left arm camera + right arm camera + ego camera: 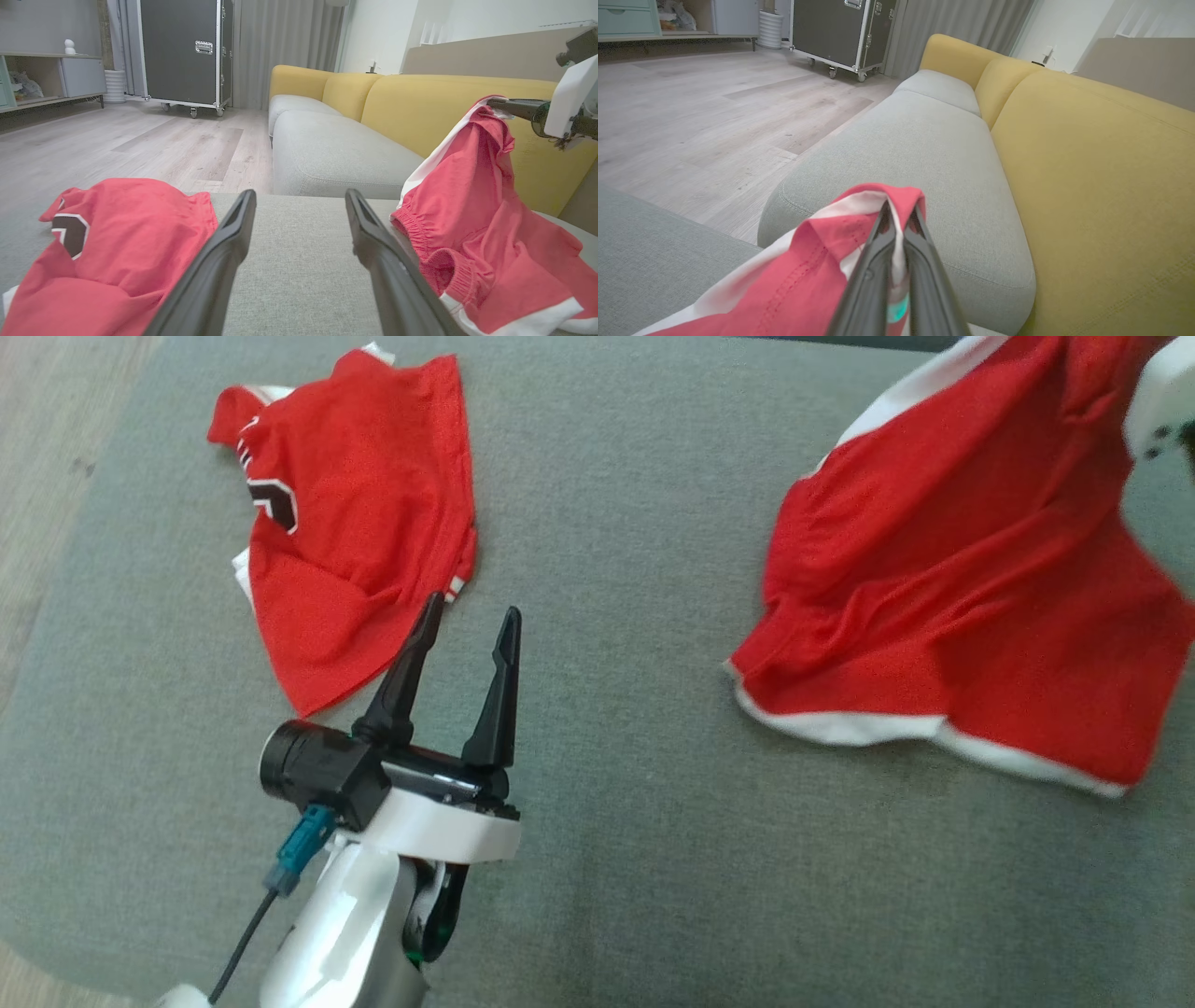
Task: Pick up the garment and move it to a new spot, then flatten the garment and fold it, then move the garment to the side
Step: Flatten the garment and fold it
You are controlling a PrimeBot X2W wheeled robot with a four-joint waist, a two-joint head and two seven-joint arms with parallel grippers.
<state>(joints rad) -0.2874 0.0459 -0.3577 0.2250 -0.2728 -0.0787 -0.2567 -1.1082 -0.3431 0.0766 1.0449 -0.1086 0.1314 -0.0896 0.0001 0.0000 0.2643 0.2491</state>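
One red garment in grip of right tool (left tool wide, empty)

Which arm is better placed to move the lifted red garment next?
Right. The right hand is shut on the red shorts at a white-trimmed edge, one end raised off the grey cushion. The left hand is open and empty, between the shorts and the red jersey.

place: home living room | evidence: yellow sofa; wood floor; grey curtains; sideboard
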